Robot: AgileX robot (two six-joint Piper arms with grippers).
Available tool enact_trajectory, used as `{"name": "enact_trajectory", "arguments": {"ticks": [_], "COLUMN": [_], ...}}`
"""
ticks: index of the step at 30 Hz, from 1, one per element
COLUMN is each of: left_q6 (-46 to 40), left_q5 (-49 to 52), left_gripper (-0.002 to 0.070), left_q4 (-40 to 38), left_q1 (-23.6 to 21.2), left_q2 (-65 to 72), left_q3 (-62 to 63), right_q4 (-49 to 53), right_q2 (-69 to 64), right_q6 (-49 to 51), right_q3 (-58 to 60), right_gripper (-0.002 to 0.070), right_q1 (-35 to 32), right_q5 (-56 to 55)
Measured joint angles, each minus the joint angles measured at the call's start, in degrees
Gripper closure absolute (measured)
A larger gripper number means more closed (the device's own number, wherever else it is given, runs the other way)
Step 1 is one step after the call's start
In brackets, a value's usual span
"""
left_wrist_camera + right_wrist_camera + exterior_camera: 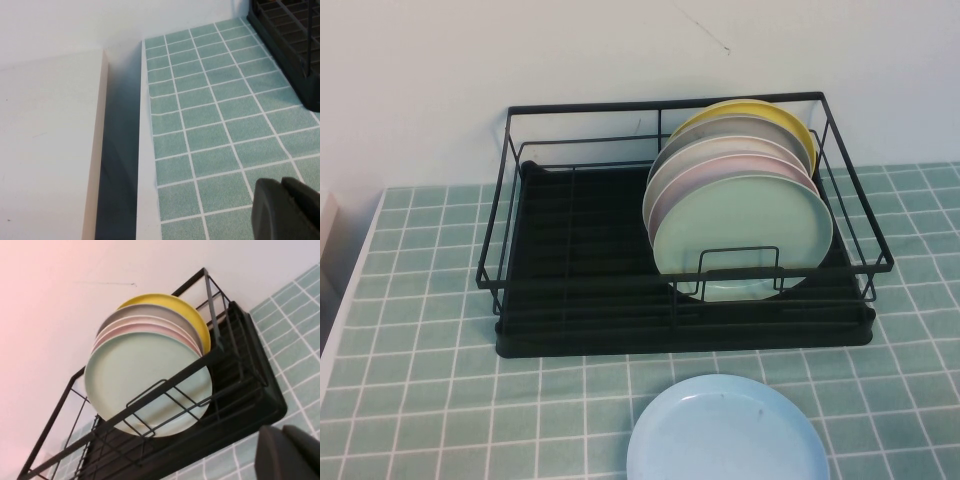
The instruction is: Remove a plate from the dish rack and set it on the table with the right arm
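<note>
Mint-green plate (745,235) stands foremost in dish rack (570,300); light blue plate (725,435) lies on table (420,330). Only wrist views show left gripper (287,210) and right gripper (290,452); both closed and empty.

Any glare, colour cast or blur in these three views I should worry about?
High view: even soft light, no glare on the mint-green plate in the dish rack. Left wrist view: dark shadow beside the table edge; left gripper a blurred corner shape. Right wrist view: pinkish cast on the wall, right gripper out of focus.
</note>
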State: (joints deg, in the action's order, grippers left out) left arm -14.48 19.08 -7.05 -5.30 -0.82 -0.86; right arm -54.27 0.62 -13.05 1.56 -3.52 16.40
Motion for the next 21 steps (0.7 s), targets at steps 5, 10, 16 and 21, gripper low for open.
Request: {"name": "enact_trajectory", "arguments": {"ticks": [5,10,16,21], "left_q6": [0.00,0.00,0.00,0.00], "left_q5": [0.00,0.00,0.00,0.00], "left_gripper": [0.0678,0.0678,0.0678,0.0678], "left_q4": [0.00,0.00,0.00,0.00], "left_q1": [0.00,0.00,0.00,0.00], "left_q2": [0.00,0.00,0.00,0.00], "left_q3": [0.00,0.00,0.00,0.00], "right_q4": [-0.08,-0.60,-2.71,-6.27], "right_q2": [0.00,0.00,0.00,0.00], "right_q6": [-8.09,-23.25,-26.45,-26.82], "right_q3": [0.00,0.00,0.00,0.00], "right_gripper": [0.0678,0.0678,0.0678,0.0678], "right_q1": [0.00,0.00,0.00,0.00], "right_q5": [-2.16,-6.37,-8.58,-8.82]}}
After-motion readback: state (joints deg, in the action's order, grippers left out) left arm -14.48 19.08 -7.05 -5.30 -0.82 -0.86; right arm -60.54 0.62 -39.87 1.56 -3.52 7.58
